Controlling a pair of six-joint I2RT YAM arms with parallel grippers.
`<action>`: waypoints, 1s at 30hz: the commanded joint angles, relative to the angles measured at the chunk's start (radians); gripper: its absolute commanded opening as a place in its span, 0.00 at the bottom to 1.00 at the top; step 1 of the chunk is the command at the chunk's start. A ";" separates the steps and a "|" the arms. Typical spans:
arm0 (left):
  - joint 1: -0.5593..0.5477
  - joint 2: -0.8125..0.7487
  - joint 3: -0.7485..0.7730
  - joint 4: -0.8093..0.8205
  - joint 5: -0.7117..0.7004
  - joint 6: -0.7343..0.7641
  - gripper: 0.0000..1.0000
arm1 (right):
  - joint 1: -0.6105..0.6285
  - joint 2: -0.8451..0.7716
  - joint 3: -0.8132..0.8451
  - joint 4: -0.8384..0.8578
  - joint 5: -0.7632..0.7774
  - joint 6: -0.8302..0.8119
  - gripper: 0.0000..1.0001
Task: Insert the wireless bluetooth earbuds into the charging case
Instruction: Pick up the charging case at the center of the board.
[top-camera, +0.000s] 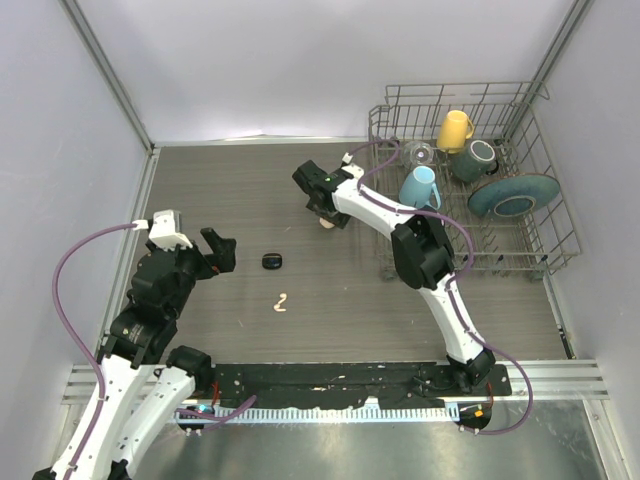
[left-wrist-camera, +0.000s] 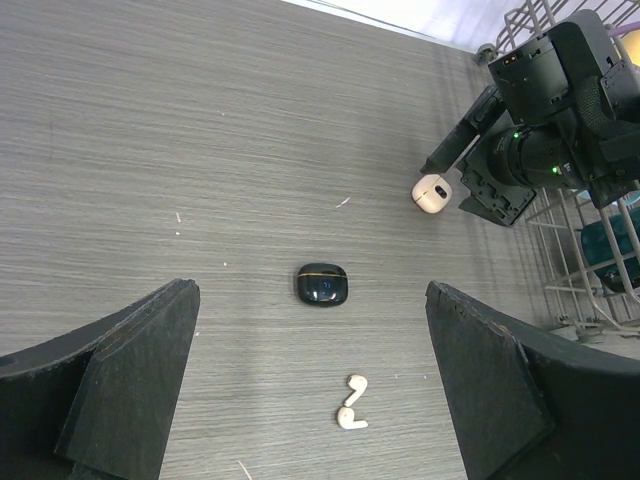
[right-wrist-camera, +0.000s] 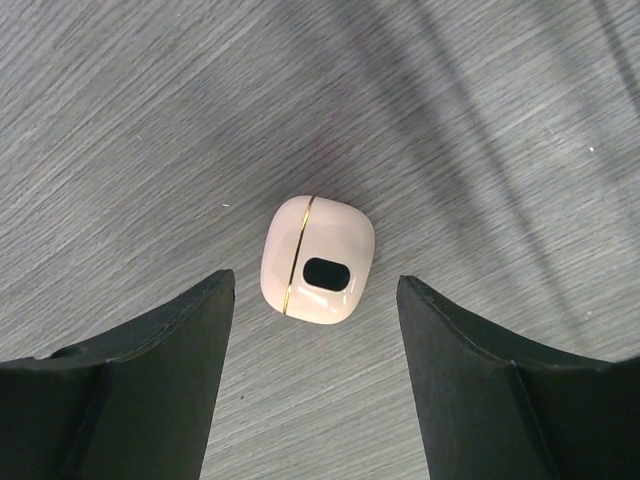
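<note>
Two cream-white earbuds (top-camera: 281, 302) lie touching on the table; they also show in the left wrist view (left-wrist-camera: 350, 402). A closed cream-white charging case (right-wrist-camera: 316, 259) with a gold seam lies flat under my right gripper (top-camera: 322, 215); it shows in the left wrist view too (left-wrist-camera: 432, 194). My right gripper (right-wrist-camera: 315, 345) is open, its jaws astride the case without touching it. A closed black charging case (top-camera: 272, 261) lies mid-table, seen also in the left wrist view (left-wrist-camera: 321, 284). My left gripper (top-camera: 219, 250) is open and empty, left of the black case. No black earbuds show.
A wire dish rack (top-camera: 530, 240) stands at the right, holding a yellow mug (top-camera: 454, 129), a blue mug (top-camera: 419, 186), a dark mug (top-camera: 474, 158) and a teal plate (top-camera: 513, 195). Grey walls enclose the table.
</note>
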 joint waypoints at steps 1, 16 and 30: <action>-0.003 -0.001 0.000 0.009 -0.019 0.010 1.00 | -0.010 0.014 0.047 -0.009 0.015 0.023 0.70; -0.003 0.003 0.000 0.014 -0.021 0.011 1.00 | -0.033 0.058 0.056 0.032 -0.028 0.008 0.65; -0.001 0.005 -0.003 0.014 -0.025 0.011 1.00 | -0.041 0.061 0.036 0.041 -0.056 0.005 0.50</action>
